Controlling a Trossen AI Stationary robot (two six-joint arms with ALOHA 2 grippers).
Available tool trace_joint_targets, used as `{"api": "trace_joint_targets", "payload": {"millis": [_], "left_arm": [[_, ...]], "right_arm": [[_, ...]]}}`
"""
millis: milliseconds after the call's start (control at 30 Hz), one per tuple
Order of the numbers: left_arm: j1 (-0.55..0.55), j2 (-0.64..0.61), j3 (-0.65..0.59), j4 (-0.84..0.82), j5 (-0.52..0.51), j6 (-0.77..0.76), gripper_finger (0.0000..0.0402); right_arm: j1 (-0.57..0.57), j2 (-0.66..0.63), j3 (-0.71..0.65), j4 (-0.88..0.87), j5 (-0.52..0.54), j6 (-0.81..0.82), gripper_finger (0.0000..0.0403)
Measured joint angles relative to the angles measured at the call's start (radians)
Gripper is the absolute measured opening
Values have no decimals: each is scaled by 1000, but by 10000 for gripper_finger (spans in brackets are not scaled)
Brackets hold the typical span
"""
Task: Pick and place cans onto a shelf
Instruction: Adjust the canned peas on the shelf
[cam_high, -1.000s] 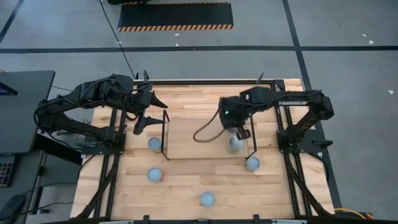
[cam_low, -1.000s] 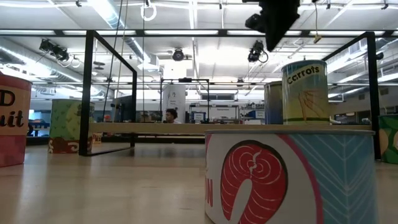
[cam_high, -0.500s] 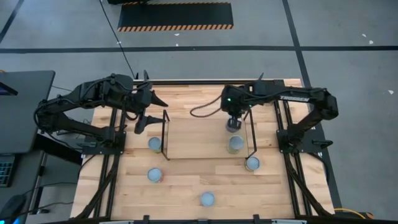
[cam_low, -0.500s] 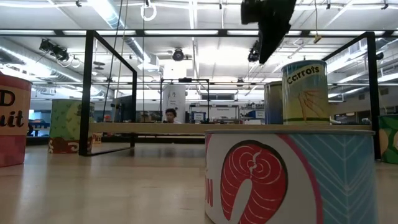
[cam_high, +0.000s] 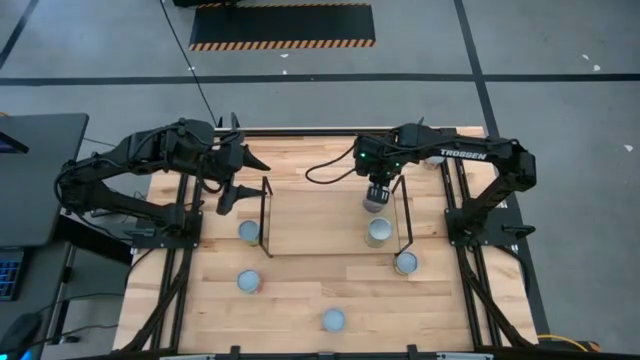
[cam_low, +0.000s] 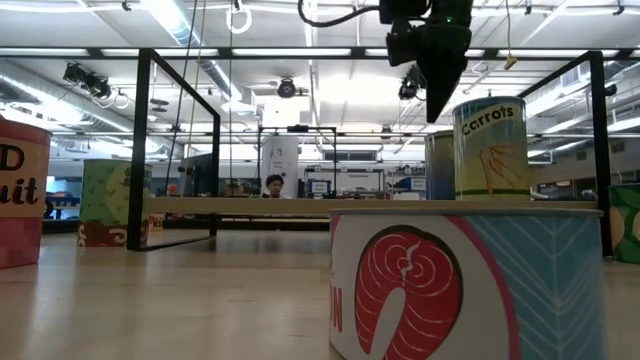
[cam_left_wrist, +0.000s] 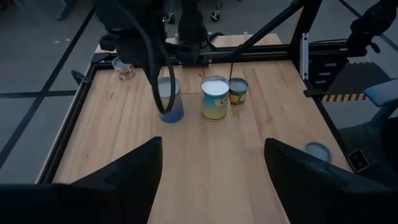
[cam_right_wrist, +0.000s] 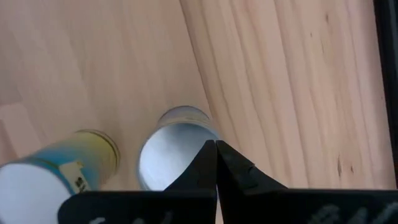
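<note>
Cans: two stand upright on the shelf (cam_high: 320, 215) near its right wire frame, the yellow can (cam_high: 378, 232) and the blue can (cam_high: 374, 200) just beside it (axes vertical, tops up). The right gripper (cam_high: 377, 192) hangs above the blue can, fingers pressed together, holding nothing. The left gripper (cam_high: 232, 198) waits wide open, empty, outside the left frame. Five more cans stand upright off the shelf.

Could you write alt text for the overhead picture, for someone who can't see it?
The right gripper, shut and empty, hangs above a silver-topped can on the low light-wood shelf. The left gripper waits open beside the shelf's black wire end.
</note>
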Motion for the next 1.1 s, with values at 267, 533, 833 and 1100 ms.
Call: {"api": "trace_joint_targets", "payload": {"millis": [267, 533, 833, 1100], "left_arm": [[0, 0, 0, -6, 0, -6, 286], [0, 0, 0, -6, 0, -5, 286], [0, 0, 0, 0, -6, -3, 286], [0, 0, 0, 3, -13, -2, 286]], "right_arm": [[-13, 0, -51, -1, -45, 6, 1], [0, 5, -79, 22, -113, 5, 1], [-2, -4, -145, 30, -79, 31, 1], [-15, -5, -147, 28, -47, 32, 1]]}}
